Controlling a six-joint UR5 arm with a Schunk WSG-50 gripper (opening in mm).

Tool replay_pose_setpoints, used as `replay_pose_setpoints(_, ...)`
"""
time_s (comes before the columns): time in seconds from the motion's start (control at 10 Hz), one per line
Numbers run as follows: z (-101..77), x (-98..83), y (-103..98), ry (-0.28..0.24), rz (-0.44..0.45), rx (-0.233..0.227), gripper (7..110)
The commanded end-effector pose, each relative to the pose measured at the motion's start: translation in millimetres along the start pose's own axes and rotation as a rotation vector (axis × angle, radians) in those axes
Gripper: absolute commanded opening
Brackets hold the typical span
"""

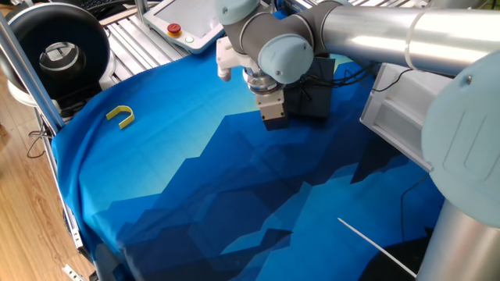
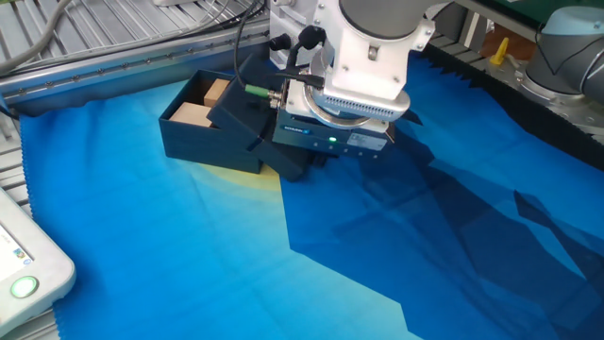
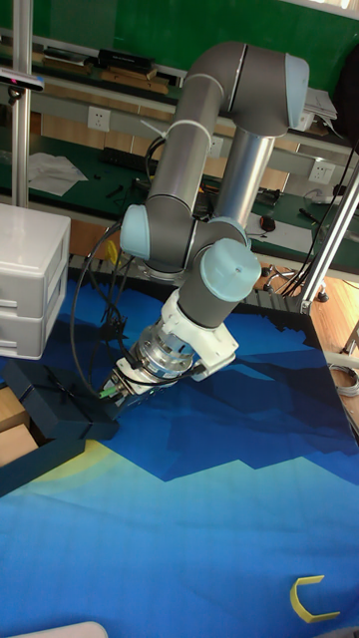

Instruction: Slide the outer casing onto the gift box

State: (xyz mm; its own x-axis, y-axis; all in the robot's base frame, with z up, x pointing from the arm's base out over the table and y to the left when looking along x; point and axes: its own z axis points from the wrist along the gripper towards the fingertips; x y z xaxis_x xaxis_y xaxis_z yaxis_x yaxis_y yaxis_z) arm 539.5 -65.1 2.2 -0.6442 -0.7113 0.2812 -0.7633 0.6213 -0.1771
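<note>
The outer casing (image 2: 247, 118) is a dark sleeve lying tilted across the right part of the gift box (image 2: 203, 146), whose pale tan inside still shows at the left. Both sit at the cloth's edge. In the tall fixed view my gripper (image 3: 108, 396) points down-left with its tips at the casing's (image 3: 55, 399) near corner. In one fixed view my gripper (image 1: 273, 119) hangs just in front of the dark casing (image 1: 314, 97). The wrist body hides the fingers in the other fixed view, and I cannot make out how far apart they stand.
A yellow U-shaped piece (image 1: 121, 116) lies far off on the blue cloth. A large white bin (image 1: 398, 117) stands beside the casing. White drawers (image 3: 30, 279) sit behind the box. A control pendant (image 2: 24, 269) rests at the cloth's corner.
</note>
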Motion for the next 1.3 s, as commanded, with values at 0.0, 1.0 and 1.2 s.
replay_pose_setpoints(0.0,-5.6,-6.0,-12,-0.015,0.023,0.036,7)
replay_pose_setpoints(1.0,-35.1,5.9,-34,0.071,0.062,0.058,7)
replay_pose_setpoints(1.2,-23.5,-17.0,-7,-0.017,0.093,-0.054,7)
